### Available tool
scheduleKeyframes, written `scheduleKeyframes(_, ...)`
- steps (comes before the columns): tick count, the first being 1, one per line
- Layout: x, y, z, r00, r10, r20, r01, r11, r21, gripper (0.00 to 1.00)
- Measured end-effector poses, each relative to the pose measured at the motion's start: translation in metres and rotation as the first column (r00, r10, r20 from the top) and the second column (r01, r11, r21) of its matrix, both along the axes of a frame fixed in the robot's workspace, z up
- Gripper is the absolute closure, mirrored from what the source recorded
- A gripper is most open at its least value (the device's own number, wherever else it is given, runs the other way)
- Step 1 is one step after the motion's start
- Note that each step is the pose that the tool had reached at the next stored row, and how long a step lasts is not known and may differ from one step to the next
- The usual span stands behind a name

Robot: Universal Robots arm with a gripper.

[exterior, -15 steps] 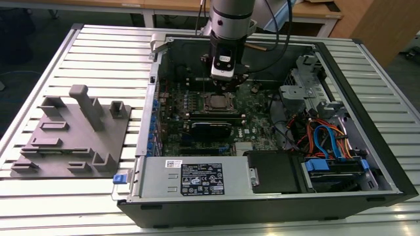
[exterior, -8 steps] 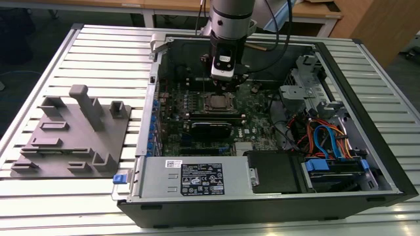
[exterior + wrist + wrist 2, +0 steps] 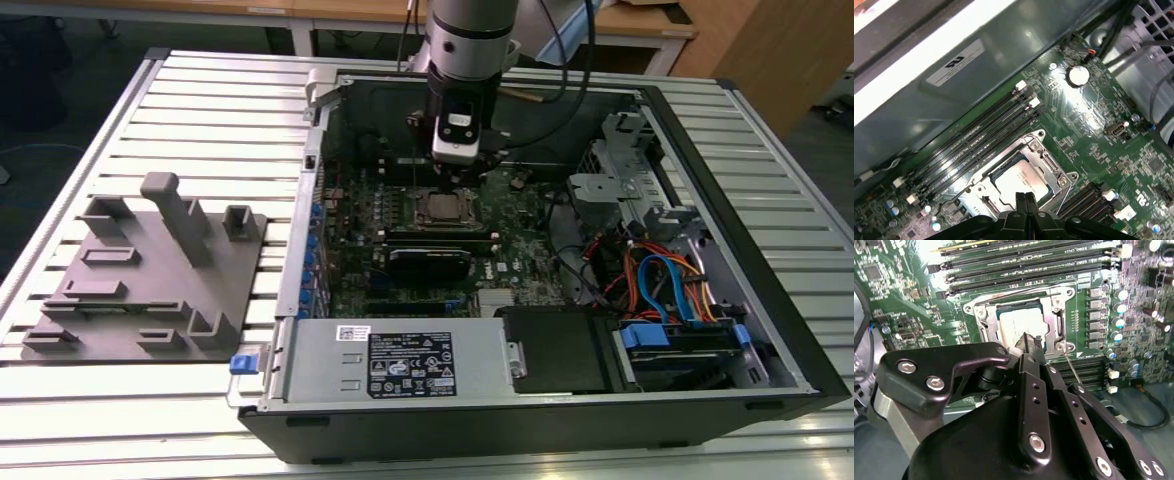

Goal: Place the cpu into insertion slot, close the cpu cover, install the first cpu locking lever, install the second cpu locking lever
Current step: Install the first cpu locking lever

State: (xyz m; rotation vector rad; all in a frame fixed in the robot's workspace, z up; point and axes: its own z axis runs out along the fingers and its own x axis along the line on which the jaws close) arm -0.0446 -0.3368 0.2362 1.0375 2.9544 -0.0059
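Setting: an open computer case (image 3: 747, 300) lies on a slatted table (image 3: 200, 90). A grey fixture tray (image 3: 147, 270) sits well apart on the exterior view's left.
Gripper: the gripper (image 3: 450, 183) hangs from the arm inside the case, low over the motherboard.
Jaws: narrow, the two fingers pressed together in both wrist views (image 3: 1030, 341) (image 3: 1026, 198). Nothing shows between them.
Cpu: the cpu (image 3: 1021, 322) (image 3: 1021, 180) lies flat in the insertion slot (image 3: 989, 330), silver top up, so placing looks done.
Cpu cover: the cpu cover (image 3: 1058, 307) (image 3: 1046, 161) lies down around the chip, which shows through its window.
Key relation: the fingertips point at one corner of the socket. The cpu is directly under and just beyond them, on the side toward the memory slots (image 3: 1029, 260) (image 3: 979, 135).
Locking lever: a thin wire lever (image 3: 1072, 369) (image 3: 1064, 197) runs out from that corner, just beside the fingers. Its long axis slants away from the socket edge, so I judge it unlatched.
Contact: I cannot tell whether the tips touch the cover or the lever.
Hidden: the gripper body covers the socket's near corner in the second wrist view. The first wrist view cuts off that same edge.
Unclear: whether a second lever is latched along the far side of the frame cannot be made out.
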Motion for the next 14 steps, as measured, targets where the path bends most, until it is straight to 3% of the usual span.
scheduleKeyframes(4, 0.0, 0.0, 0.0, 0.9987, 0.05, 0.0001, -0.05, 0.9987, 0.0001, 0.9)
scheduleKeyframes(14, 0.0, 0.0, 0.0001, 0.9987, 0.05, 0.0002, -0.05, 0.9987, 0.0003, 0.9)
